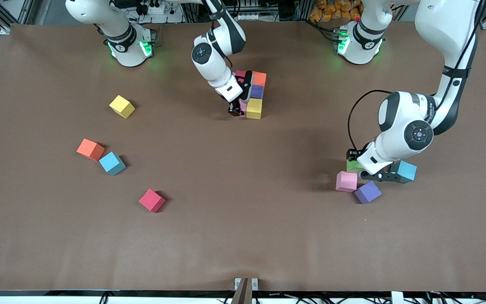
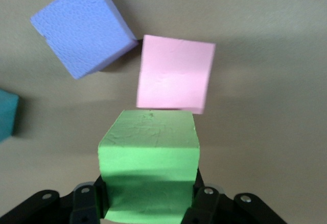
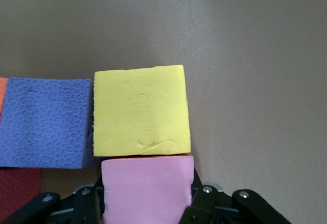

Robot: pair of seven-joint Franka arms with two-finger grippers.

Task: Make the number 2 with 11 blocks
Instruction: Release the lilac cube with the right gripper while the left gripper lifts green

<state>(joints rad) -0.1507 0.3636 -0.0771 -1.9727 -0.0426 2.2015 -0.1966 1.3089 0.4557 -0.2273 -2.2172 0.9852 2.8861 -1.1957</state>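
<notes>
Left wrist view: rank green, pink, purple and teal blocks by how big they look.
1. green block, held in the left gripper, nearest the camera
2. purple block and pink block, look alike, not ranked
3. teal block, cut off by the frame edge, so unsure

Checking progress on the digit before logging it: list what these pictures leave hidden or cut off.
- Front view: the right arm's wrist covers the cluster beside the orange, purple and yellow blocks; its block count is unreadable.
- Front view: the left gripper covers most of the green block.
- Right wrist view: the red block is cut off by the edge; the right gripper hides the pink block's sides.
</notes>
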